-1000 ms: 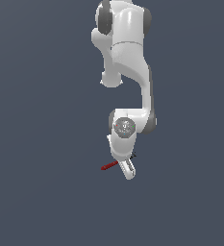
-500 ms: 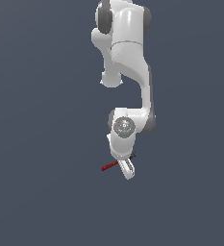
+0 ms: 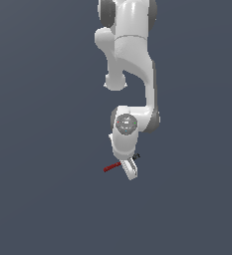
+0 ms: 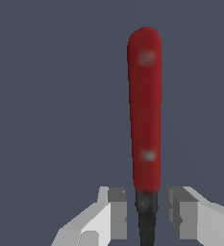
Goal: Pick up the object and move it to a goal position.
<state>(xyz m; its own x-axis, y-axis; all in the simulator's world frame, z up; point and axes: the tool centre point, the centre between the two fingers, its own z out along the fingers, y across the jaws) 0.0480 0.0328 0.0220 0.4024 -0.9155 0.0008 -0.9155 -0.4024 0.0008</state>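
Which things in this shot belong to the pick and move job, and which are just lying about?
Part of the job:
- red rod-like tool with a black end, lying between the fingers
- gripper, one finger either side of the black end, gaps showing on both sides

Just lying about:
- nothing else visible; only the plain dark ground

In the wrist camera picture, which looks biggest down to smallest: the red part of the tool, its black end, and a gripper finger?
1. Red part.
2. Gripper finger, though nearness to the camera inflates it.
3. Black end, partly cut off.
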